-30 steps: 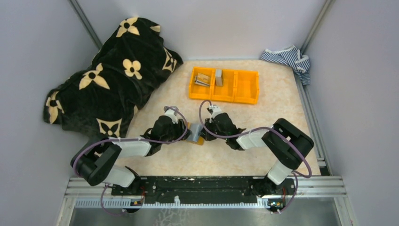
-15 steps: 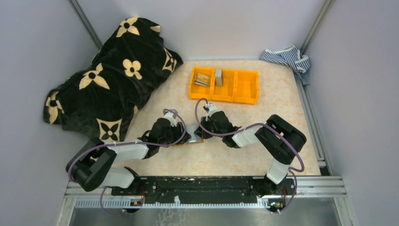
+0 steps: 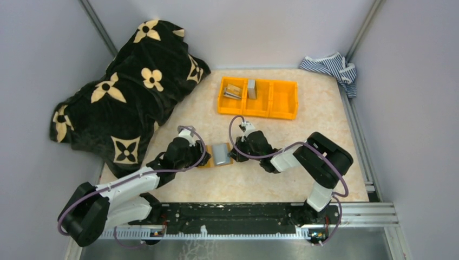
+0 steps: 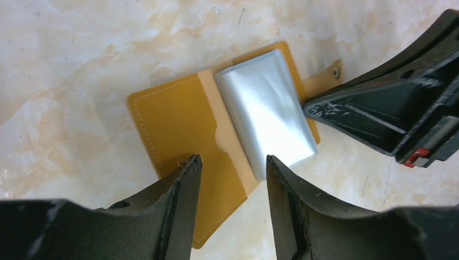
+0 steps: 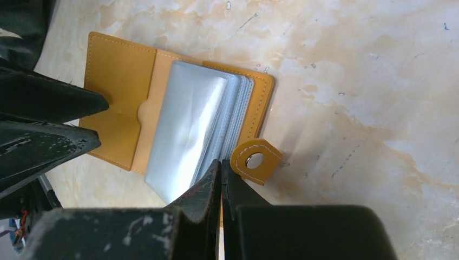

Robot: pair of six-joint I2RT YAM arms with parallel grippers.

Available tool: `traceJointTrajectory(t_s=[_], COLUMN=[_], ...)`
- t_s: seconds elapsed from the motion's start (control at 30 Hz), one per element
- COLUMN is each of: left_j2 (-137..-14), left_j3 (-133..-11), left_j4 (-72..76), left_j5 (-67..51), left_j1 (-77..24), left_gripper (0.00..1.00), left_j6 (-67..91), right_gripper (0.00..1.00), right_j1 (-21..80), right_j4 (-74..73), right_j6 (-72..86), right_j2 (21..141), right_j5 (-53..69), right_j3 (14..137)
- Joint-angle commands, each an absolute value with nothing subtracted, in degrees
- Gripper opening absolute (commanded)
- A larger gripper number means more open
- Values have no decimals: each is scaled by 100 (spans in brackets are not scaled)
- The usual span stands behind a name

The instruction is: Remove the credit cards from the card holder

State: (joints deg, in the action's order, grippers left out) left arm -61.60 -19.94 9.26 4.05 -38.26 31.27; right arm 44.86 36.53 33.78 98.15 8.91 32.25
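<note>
Since a second ago the left arm [image 3: 135, 179] has swung back leftward; the card holder [image 3: 217, 155] now lies open and flat on the bench [image 3: 303, 141].
We note the left tool [image 4: 231, 162] reaching long and low, jaws apart over the orange flap [image 4: 173, 124] and gripping nothing. The right tool [image 5: 221, 162], jaws together, noses the sleeve stack [image 5: 184, 130] beside the snap tab [image 5: 255, 160], probably to pin it.

The card holder [image 3: 215, 156] is lying open and flat on the counter [image 3: 303, 135], on the near side of the orange bin [image 3: 258, 98] and well apart from it. Its orange-tan inside is facing up, showing a stitched edge and a slip pocket with a rounded notch. A stack of silvery-clear sleeves [image 4: 265, 111] is resting on the half nearer the bin, and the snap tab [image 5: 255, 160] is sticking out past that half's edge, stud showing.
</note>
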Motion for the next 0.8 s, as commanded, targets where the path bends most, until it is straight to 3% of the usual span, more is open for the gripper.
traceJointTrajectory(t_s=[0.0, 0.33, 0.77], left_j2=[-6131, -5915, -6499], left_j3=[-1908, -1657, -1346], left_j4=[511, 265, 1046], left_j5=[627, 906, 632], left_j1=[-3867, -3867, -3867], left_gripper=[54, 54, 53], left_j6=[3180, 3290, 3344], right_gripper=[0, 0, 0], right_j1=[4476, 4478, 4536], right_j4=[3919, 3921, 3857], right_j6=[3428, 3410, 3407], right_j2=[9896, 10075, 10125], right_j5=[930, 958, 1098], right_j3=[3138, 3268, 3461])
